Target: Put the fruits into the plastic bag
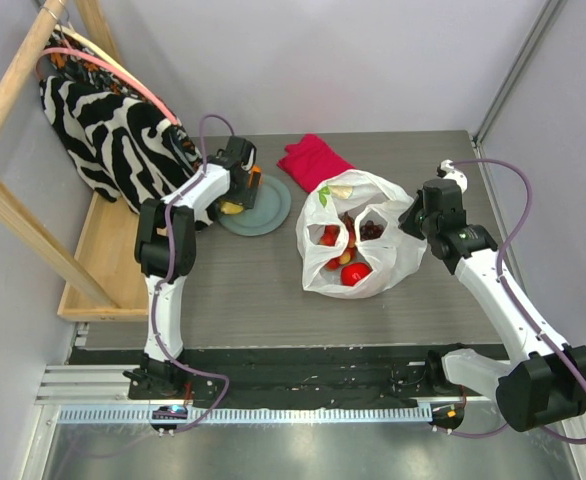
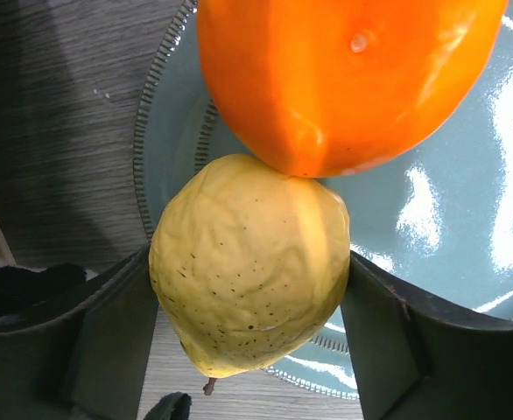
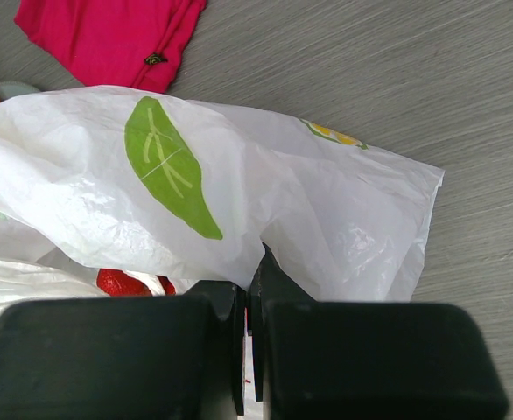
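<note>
**Yellow fruit being gripped on the plate while the bag edge is being pinched**

Left wrist view: the yellow fruit (image 2: 248, 262) is being clasped by the left gripper (image 2: 252, 328), one dark finger being pressed against each flank. The fruit is being supported at the lower left rim of the grey-green plate (image 2: 440, 227), and its top is being touched by the orange (image 2: 344, 79), which is lying higher on the plate, at the upper edge of the frame.

Right wrist view: the right gripper (image 3: 248, 350) is being kept pressed together at the bottom centre, a fold of the plastic bag (image 3: 239, 201) being pinched in the seam between its fingers. A crimson cloth (image 3: 108, 35) is being shown flat at the upper left.

Top view: the bag is being displayed at the centre right of the table (image 1: 253, 290), its mouth facing up, with the red apple (image 1: 355, 274), the grape bunch (image 1: 371, 230) and small red fruits (image 1: 330, 237) lying inside. The plate is being shown just left of the bag. A zebra-striped garment (image 1: 103, 130) is being hung from a wooden rack at the upper left.
</note>
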`<state>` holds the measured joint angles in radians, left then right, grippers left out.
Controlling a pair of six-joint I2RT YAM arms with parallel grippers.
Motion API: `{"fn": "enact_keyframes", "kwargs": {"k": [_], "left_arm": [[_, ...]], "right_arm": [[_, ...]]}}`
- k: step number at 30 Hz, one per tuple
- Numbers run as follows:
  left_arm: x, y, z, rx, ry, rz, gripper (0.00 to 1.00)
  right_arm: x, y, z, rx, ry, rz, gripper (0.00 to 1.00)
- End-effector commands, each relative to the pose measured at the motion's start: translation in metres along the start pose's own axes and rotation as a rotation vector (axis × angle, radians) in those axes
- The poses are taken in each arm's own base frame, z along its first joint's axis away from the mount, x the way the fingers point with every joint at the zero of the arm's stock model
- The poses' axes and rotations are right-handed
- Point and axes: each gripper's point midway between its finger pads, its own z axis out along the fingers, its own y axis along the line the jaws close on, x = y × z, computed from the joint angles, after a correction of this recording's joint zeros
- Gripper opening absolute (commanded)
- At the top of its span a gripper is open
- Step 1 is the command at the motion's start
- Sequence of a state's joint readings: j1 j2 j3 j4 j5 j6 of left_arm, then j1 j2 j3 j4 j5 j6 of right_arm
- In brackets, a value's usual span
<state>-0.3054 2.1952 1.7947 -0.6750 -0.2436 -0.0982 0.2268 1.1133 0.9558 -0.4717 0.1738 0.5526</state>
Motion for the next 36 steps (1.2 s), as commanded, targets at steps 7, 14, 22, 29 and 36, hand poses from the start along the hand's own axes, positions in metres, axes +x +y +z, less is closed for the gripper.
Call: {"fn": "enact_keyframes", "kwargs": {"k": [7,14,22,29,36], "left_arm": [[0.006,0.001,-0.017,0.029,-0.013,-0.007,0.55],[0.000,-0.001,-0.052,0.081,-0.103,-0.055,0.50],[0.000,-0.024,-0.087,0.187,-0.177,-0.048,0.48],[-0.003,-0.062,-0.134,0.382,-0.265,-0.033,0.46],[0.000,-0.104,-0.207,0.651,-0.379,-0.025,0.45]], "right_arm": [[-0.026,0.012,-0.009,-0.032,-0.078,0.026,0.01],[-0.027,0.011,-0.012,-0.034,-0.086,0.026,0.01],[-0.025,0.012,-0.013,-0.047,-0.079,0.023,0.01],[-0.024,0.014,-0.019,-0.064,-0.081,0.013,0.01],[-0.023,0.013,-0.022,-0.080,-0.089,0.012,0.01]]}}
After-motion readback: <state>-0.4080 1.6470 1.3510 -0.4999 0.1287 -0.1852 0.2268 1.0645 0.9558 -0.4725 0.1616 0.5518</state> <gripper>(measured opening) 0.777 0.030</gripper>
